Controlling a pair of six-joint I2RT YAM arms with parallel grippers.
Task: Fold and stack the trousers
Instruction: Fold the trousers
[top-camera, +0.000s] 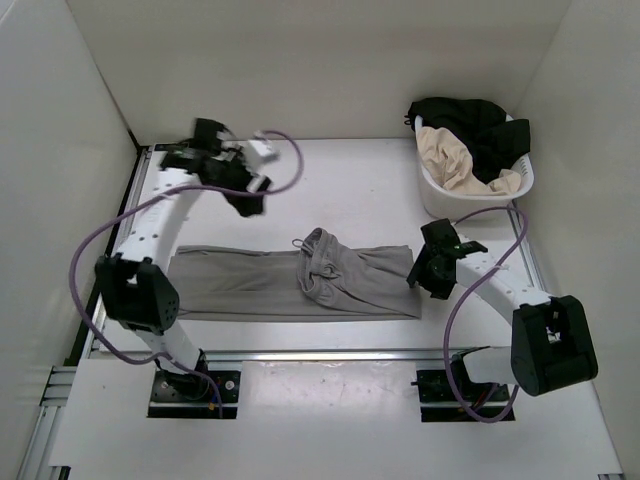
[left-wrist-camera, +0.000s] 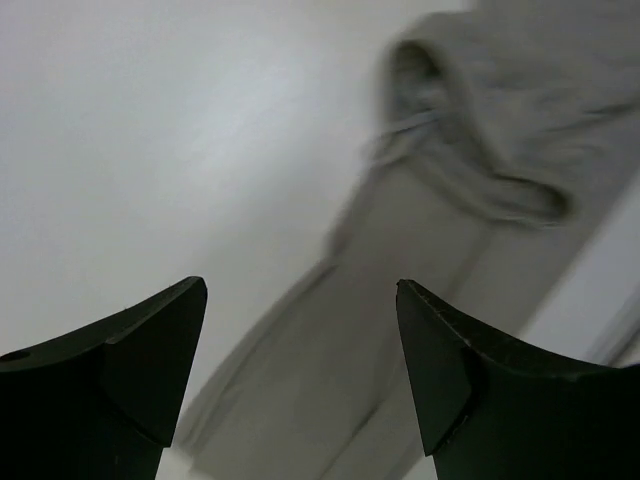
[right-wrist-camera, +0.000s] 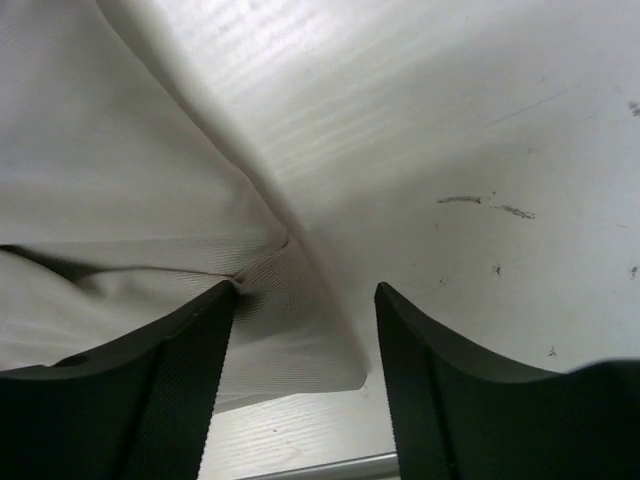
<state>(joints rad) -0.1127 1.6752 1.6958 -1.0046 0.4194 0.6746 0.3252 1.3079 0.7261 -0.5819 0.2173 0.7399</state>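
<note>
Both the left tool (left-wrist-camera: 300, 295) and right tool (right-wrist-camera: 305, 292) stand open, empty. The soft, thin mid-grey fabric trousers (top-camera: 250, 285) should handle limp and light; pinch edge corners.

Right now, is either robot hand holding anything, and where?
Nothing is held: left gripper open mid-air, right gripper open around a corner of the trousers.

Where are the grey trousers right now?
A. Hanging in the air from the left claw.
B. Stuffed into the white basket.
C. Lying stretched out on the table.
C: the trousers lie along the table, one end folded back over the middle. The left gripper is open and empty, away from them, and the basket holds other clothes.
</note>
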